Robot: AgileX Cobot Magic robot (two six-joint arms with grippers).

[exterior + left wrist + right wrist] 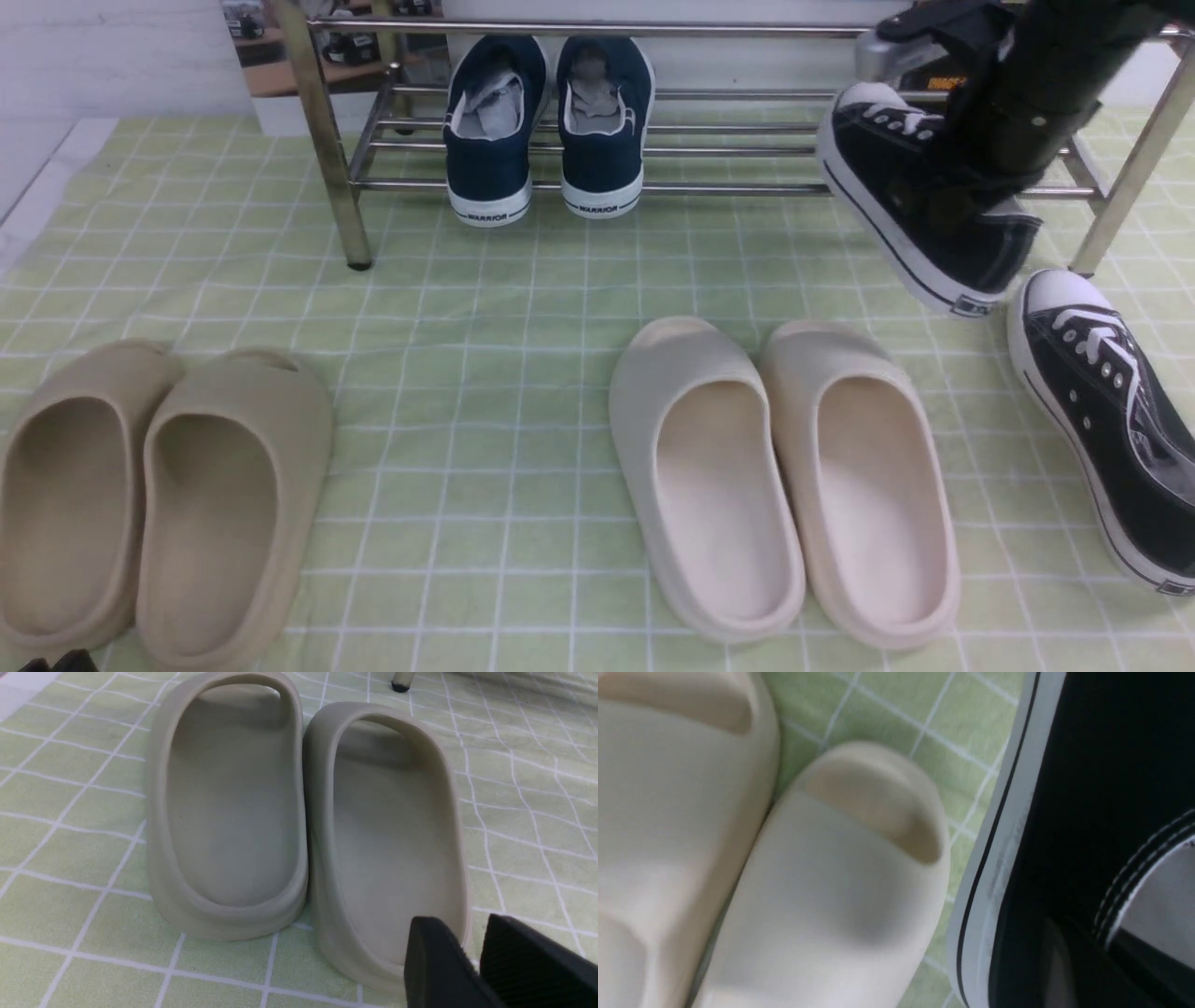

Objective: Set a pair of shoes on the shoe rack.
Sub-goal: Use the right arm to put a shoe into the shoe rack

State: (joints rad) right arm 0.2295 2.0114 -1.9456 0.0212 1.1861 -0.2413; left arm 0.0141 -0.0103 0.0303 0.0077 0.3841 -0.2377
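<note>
black sneaker (920, 219) aloft, right pincer (971, 203) gripping

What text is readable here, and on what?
"WARRIOR": heel of left navy sneaker.
"WARRIOR": heel of right navy sneaker.
Heel patch of held black sneaker: too small to read.
Heel patch of other black sneaker: too small to read.
Orange print on dark poster behind rack: blurred, unreadable.
Wrist views: no text.
</note>
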